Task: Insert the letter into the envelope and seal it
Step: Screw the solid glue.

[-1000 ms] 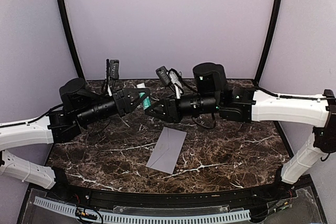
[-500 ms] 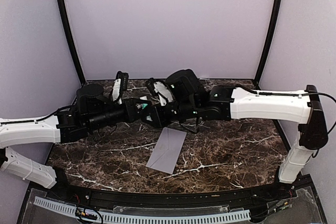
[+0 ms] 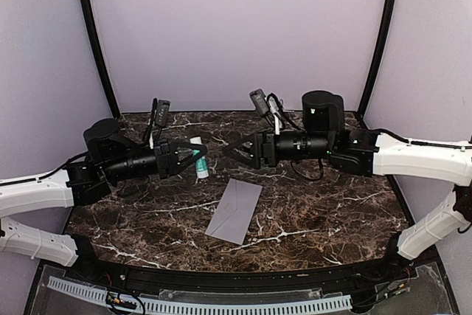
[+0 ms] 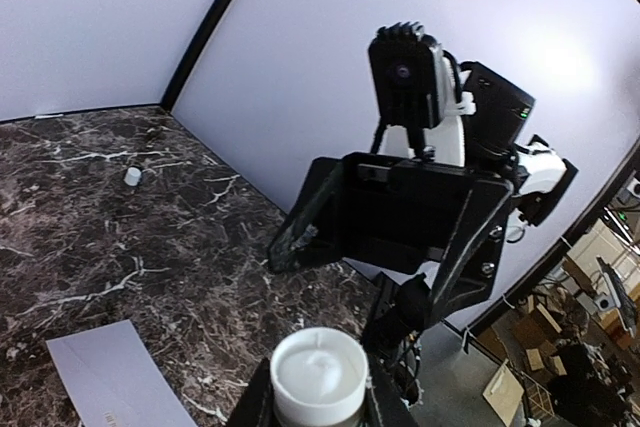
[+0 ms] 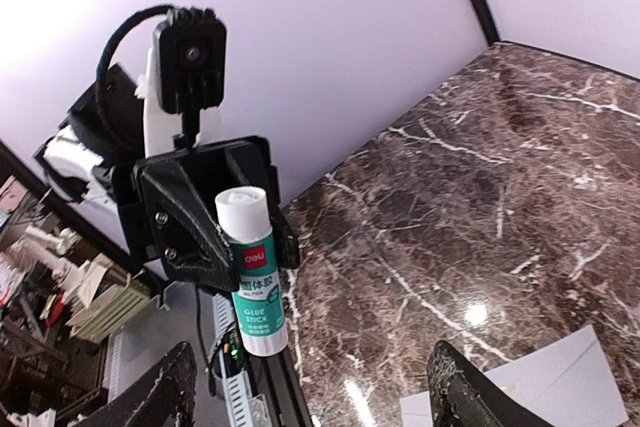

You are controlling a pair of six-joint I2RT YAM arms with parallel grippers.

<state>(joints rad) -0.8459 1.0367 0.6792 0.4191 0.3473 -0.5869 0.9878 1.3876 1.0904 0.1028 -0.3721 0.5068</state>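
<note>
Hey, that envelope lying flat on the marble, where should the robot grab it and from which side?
The envelope lies flat on the table, so only an edge can be pinched: probably its far short edge, nearest the open right gripper, coming down at a shallow angle. The left gripper is occupied with the glue stick.
</note>
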